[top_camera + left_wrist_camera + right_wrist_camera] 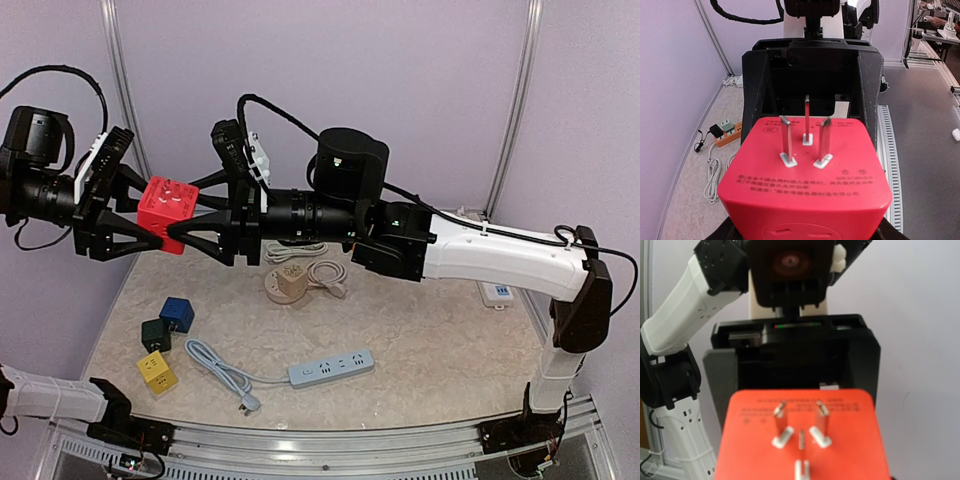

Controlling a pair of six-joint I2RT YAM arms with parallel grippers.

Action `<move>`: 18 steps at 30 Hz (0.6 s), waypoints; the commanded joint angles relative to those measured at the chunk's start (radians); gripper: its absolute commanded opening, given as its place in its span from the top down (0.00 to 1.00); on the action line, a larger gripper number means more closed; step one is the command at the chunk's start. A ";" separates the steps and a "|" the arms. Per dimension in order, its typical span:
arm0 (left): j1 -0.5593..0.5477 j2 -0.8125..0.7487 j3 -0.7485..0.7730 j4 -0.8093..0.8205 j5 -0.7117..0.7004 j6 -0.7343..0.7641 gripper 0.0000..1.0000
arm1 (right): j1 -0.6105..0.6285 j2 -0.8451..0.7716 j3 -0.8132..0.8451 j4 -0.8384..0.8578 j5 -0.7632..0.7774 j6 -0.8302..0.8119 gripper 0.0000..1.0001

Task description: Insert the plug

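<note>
Both sets of jaws are clamped on the red plug cube (pixel 165 213), the left jaws from its left side and the right jaws from its right, so it hangs in the air high above the back-left corner of the counter (pixel 420 330). In the left wrist view we see its three flat pins (pixel 786 139) standing up from the face turned toward the camera. The opposite fingers (pixel 753 85) flank the far end of the cube.

We judge this to be a hand-over or regrasp, with nothing inserted yet. Next, one side must let go while the other keeps a firm hold. The cube then has to be turned pins-down, carried to the white power strip (pixel 332 368) lying near the front edge at the middle, and lined up with a three-slot outlet before it is pressed straight in. The strip looks loose, so we expect it may slide or tip under the push. The free arm could steady it.

Around the strip, its grey cable (pixel 205 358) runs off toward the front-left and ends in a plug (pixel 247 403). Blue (pixel 176 313), dark green (pixel 155 334) and yellow (pixel 157 371) cubes sit together by the left edge. A round beige socket (pixel 289 283) with a coiled white cord (pixel 325 270) rests near the back edge, and another white strip (pixel 497 293) lies at the right edge. The right arm (pixel 500 255) reaches across above the counter and must swing back without sweeping these.
</note>
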 commanded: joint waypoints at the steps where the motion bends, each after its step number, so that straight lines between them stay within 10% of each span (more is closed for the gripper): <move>1: 0.001 -0.002 -0.016 0.031 -0.075 -0.024 0.92 | -0.001 -0.001 -0.003 -0.068 0.005 0.031 1.00; 3: 0.002 -0.006 -0.032 0.074 -0.100 -0.093 1.00 | -0.002 -0.005 -0.010 -0.077 0.057 0.016 0.99; 5: 0.009 -0.010 -0.057 0.125 -0.124 -0.183 1.00 | -0.001 -0.019 -0.036 -0.074 0.146 -0.015 0.53; 7: 0.020 -0.013 -0.087 0.188 -0.165 -0.307 1.00 | -0.001 -0.050 -0.097 -0.042 0.251 -0.092 0.31; 18: 0.286 0.064 -0.239 0.450 -0.193 -1.113 1.00 | 0.002 -0.082 -0.365 0.352 0.824 -0.805 0.16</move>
